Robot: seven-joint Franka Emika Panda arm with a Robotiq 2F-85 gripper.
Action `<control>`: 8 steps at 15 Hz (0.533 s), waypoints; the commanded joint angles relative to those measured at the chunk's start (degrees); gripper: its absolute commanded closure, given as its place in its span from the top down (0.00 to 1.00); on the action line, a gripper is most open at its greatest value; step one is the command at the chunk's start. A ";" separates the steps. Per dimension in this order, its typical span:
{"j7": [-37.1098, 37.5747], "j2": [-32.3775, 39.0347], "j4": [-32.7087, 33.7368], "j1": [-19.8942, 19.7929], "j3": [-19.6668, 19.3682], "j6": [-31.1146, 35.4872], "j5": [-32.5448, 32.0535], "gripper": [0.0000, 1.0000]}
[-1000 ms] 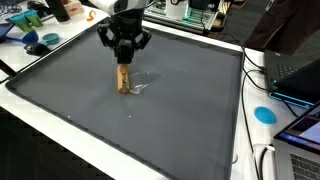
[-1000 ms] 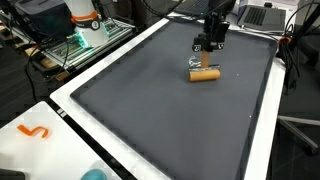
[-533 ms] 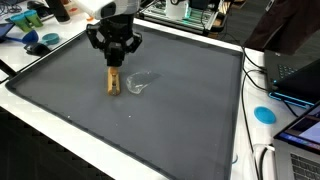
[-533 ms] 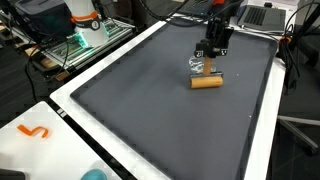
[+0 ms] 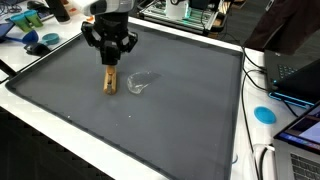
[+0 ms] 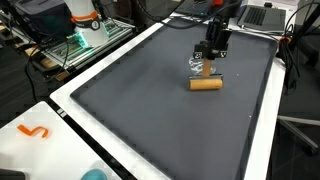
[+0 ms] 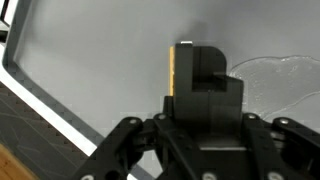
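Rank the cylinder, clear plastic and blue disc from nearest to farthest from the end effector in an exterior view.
1. Cylinder, just below the end effector in an exterior view.
2. Clear plastic, alongside on the mat.
3. Blue disc, off the mat.

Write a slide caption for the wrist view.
Gripper holding a tan cylinder on the gray mat, with a clear plastic piece beside it.
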 commanded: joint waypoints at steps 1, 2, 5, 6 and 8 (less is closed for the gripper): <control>2.00 -3.06 -3.39 -0.73 -0.28 0.48 0.34 0.24; 2.55 -3.80 -3.84 -0.76 -0.37 0.50 0.09 0.24; 3.35 -6.48 -5.33 -0.98 -0.05 0.90 0.48 0.24; 3.30 -7.61 -5.72 -1.13 0.37 0.83 1.37 0.24; 3.21 -9.65 -5.87 -1.40 1.32 -0.10 4.19 0.24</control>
